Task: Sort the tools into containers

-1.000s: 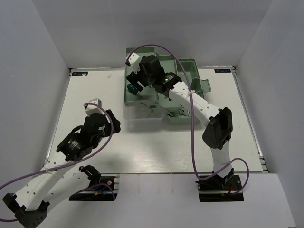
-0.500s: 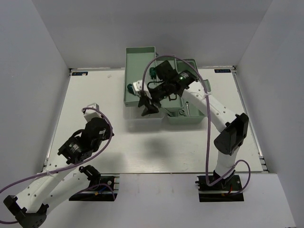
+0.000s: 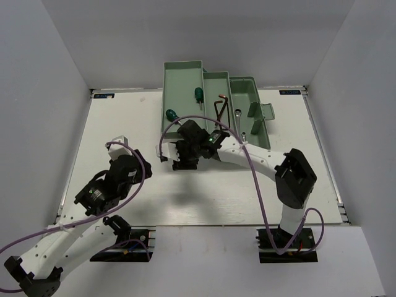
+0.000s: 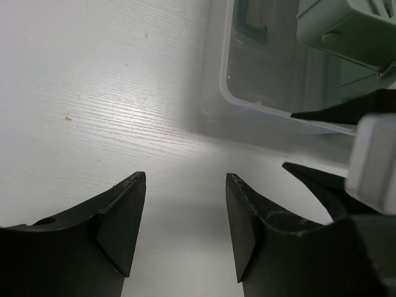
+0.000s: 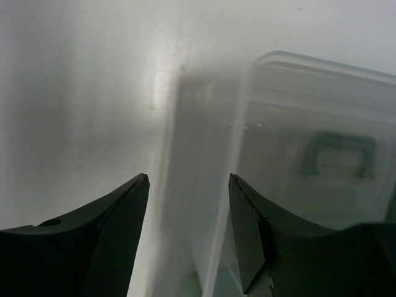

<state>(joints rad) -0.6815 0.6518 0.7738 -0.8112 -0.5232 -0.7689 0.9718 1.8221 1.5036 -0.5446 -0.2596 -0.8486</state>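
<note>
White table, mint toolbox, right end effector spread near translucent lid

The left arm's black two-fingered end effector hangs spread wide over the white wood-grain desk. Just beyond it lies a translucent plastic lid, with the pale mint-green toolbox farther off.

white table, faint wood grain; grey walls on three sides.
</note>
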